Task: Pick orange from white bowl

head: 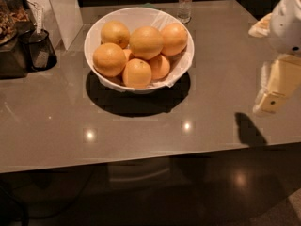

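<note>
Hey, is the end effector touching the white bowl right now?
Apart. The camera view shows the end effector hanging at the right edge, a wide stretch of table between it and the white bowl.

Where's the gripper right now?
The gripper hangs at the right edge of the camera view, above the right part of the table. It is well to the right of the white bowl and not touching it.
</note>
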Controlling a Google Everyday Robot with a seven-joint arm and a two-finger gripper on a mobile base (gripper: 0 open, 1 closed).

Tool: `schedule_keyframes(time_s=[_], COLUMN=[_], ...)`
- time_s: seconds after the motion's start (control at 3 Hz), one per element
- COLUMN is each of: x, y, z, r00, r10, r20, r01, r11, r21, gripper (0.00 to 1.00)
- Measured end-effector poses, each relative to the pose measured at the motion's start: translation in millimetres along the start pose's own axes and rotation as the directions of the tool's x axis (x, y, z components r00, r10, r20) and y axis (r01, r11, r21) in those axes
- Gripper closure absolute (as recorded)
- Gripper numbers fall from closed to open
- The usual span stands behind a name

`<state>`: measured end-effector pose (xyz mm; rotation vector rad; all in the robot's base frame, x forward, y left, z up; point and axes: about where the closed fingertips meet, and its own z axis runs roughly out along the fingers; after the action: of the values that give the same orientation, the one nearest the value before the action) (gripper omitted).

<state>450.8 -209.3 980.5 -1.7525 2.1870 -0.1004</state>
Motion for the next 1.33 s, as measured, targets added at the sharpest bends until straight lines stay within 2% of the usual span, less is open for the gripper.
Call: schedule_keyframes(time_s=[0.33, 0.67, 1.0, 1.33], x=[-28, -71, -71, -83], y=[-22, -47, -47, -69], z=[14, 44, 44, 45], r00=[0.995, 0.974, 0.974, 0.960], r10=[-0.089, -0.185, -0.185, -0.243], r20=[0.044, 0.132, 0.132, 0.139], r01=[0.090, 0.196, 0.196, 0.252], r11=[0.9955, 0.9777, 0.9777, 0.9663], r21=[-0.030, -0.076, -0.075, -0.051], gripper=[0.00, 0.00, 0.00, 0.00])
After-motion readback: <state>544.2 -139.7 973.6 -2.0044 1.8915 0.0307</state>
